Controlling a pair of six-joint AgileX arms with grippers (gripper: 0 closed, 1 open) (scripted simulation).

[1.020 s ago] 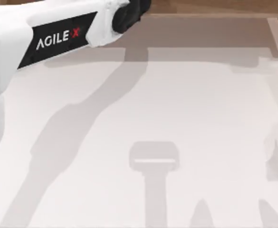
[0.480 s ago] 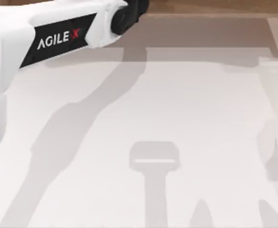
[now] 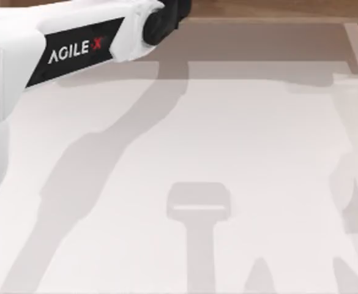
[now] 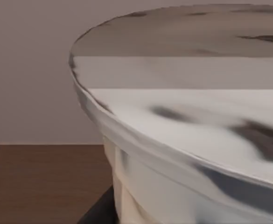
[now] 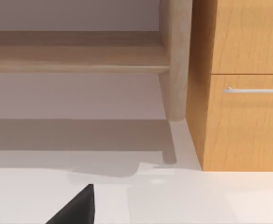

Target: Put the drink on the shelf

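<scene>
A: Where is the drink (image 4: 187, 135)?

B: Hard up against the left wrist camera: its white lid with dark smudges looms there, the cup wall dropping below it. That closeness suggests the left hand has it, though I cannot tell how the fingers stand.

A: And the shelf (image 5: 75, 58)?

B: In the right wrist view its long board runs across to an upright post, just beside a wooden cabinet (image 5: 241, 84). From above, the left arm (image 3: 74, 49) reaches toward the far edge of the desk (image 3: 227, 135), where the shelf stands.

A: So how far along?

B: I judge the carry well advanced, but no cup stands on that board yet. Placing and letting go remain. The right arm looks idle, facing the shelf post.
</scene>
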